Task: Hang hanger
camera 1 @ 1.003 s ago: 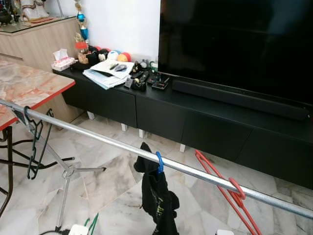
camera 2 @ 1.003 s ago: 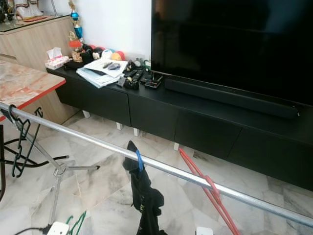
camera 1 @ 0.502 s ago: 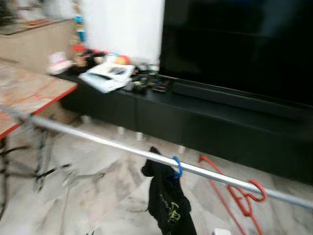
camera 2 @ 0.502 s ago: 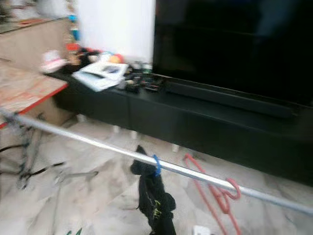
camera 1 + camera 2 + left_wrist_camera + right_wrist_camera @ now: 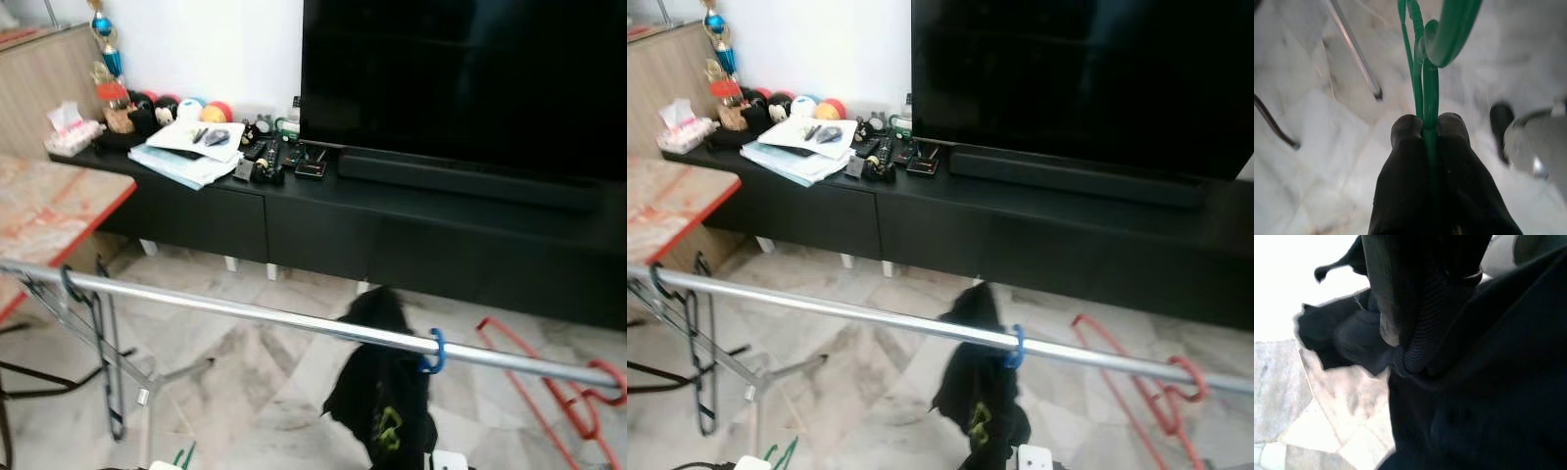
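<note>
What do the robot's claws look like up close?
The left claw has two thick black fingers with smooth, rounded tips. The right claw is black too; finely ribbed dark cloth shows between its fingers.

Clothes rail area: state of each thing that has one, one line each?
Green hanger: pinched in the shut left claw.
Blue hanger: hooked on the rail, carrying a black garment.
Red hanger: hooked on the rail, bare.
Black hanger: hooked on the rail, bare.
TV: off, screen dark.
Right claw: pressed into dark cloth, grip unclear.
</note>
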Controlling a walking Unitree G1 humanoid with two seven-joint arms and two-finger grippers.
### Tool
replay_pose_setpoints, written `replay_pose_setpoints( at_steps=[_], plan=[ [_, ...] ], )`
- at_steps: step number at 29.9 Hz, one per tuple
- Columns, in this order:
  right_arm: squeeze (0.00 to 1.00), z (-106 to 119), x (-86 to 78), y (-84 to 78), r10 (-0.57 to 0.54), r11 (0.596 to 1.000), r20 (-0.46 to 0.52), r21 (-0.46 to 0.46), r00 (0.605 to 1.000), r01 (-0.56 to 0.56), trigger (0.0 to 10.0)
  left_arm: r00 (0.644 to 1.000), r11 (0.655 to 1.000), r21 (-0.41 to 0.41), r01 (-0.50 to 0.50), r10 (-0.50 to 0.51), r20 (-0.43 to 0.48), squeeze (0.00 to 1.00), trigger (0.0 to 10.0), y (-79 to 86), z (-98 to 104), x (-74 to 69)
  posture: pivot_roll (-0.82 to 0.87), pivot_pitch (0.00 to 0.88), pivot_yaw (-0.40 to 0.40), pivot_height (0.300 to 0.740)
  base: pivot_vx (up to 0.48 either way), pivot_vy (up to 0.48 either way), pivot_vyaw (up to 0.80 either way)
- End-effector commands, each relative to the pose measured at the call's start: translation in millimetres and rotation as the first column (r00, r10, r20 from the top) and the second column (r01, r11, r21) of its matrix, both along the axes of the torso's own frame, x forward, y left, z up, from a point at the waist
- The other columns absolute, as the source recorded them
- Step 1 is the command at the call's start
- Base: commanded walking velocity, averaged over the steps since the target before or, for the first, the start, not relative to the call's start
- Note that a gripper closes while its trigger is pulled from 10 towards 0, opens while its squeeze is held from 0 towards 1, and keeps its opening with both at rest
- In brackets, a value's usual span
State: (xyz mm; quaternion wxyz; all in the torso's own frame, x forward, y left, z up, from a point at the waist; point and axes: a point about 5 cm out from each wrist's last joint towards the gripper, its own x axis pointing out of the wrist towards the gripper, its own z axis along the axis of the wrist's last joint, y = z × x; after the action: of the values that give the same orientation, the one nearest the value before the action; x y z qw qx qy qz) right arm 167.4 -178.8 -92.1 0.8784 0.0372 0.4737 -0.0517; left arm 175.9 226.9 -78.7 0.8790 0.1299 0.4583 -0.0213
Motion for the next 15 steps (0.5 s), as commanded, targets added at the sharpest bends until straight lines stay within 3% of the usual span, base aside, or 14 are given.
replay_pose_setpoints(
  at_steps=[1,5,12,15],
  plan=[
    [0.0,1.7,3.5,-0.9,-0.02,1.0,0.015,0.003,1.0,0.02,10.0,0.999,1.0,0.007,0.019,-0.018,-0.042,0.0,10.0,-0.2,-5.5,-11.5,0.11,0.0,0.001,0.74,0.0,0.0,0.0],
    [0.0,1.8,3.8,-1.1,-0.027,1.0,0.014,0.005,1.0,0.027,10.0,0.999,1.0,0.004,0.022,-0.022,-0.045,0.0,10.0,-0.4,-5.8,-12.0,0.11,0.0,0.001,0.74,0.0,0.0,0.0],
    [0.0,2.3,4.7,-2.0,-0.033,0.999,0.018,0.003,0.999,0.033,10.0,0.999,1.0,-0.009,0.023,-0.023,-0.042,0.0,10.0,-1.0,-6.0,-12.6,0.11,0.0,0.002,0.74,0.0,0.0,-0.72],
    [0.0,2.7,5.3,-2.2,-0.032,0.999,0.026,0.0,0.999,0.032,10.0,0.999,1.0,-0.011,0.024,-0.024,-0.043,0.0,10.0,-0.8,-6.1,-13.1,0.11,0.0,0.002,0.74,0.0,0.0,-0.13]
  ],
)
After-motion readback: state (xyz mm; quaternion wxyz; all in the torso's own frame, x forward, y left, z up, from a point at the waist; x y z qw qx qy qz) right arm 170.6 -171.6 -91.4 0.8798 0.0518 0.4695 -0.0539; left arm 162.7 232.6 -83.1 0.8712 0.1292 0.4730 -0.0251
